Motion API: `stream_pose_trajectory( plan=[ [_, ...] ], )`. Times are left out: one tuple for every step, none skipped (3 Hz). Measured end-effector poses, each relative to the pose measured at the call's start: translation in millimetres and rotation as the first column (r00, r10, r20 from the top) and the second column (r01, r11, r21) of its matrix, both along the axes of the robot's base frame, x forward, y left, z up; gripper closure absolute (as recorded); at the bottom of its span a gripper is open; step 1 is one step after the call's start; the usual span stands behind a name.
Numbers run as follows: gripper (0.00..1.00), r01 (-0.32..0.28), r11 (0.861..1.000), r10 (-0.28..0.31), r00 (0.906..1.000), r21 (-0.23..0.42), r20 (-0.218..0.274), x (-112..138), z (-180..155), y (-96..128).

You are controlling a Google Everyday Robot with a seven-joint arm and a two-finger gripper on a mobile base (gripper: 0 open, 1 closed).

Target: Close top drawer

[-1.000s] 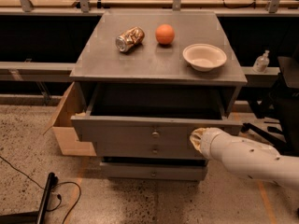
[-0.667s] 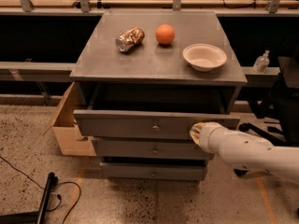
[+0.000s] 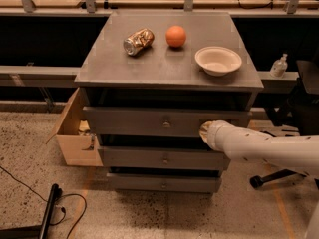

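Note:
The top drawer [image 3: 149,122] is the widest of three grey drawers in a grey cabinet. Its flat face has a small round knob [image 3: 166,125] at the centre. It stands out only a little from the cabinet front, with a dark gap above it. My gripper [image 3: 205,132] comes in from the right on a white arm and presses against the right part of the drawer face.
On the cabinet top [image 3: 164,66] lie a crushed can [image 3: 138,41], an orange [image 3: 176,36] and a white bowl [image 3: 218,60]. A cardboard box [image 3: 75,133] stands at the cabinet's left. A chair base [image 3: 271,178] is at the right; a cable [image 3: 30,190] lies on the floor.
The top drawer has slid back into the cabinet, from well pulled out to nearly flush. My gripper has moved forward with it, staying against its face.

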State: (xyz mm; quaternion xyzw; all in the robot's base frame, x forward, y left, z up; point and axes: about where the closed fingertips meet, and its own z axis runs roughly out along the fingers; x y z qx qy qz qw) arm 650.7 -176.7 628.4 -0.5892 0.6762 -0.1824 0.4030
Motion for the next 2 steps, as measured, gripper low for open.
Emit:
stream_pose_trajectory(
  plan=[
    [1.00, -0.001, 1.000, 0.001, 1.0000, 0.007, -0.007, 0.8, 1.8, -0.6],
    [1.00, -0.020, 0.999, 0.021, 0.9993, 0.034, -0.030, -14.1, 8.9, 4.4]
  ],
)
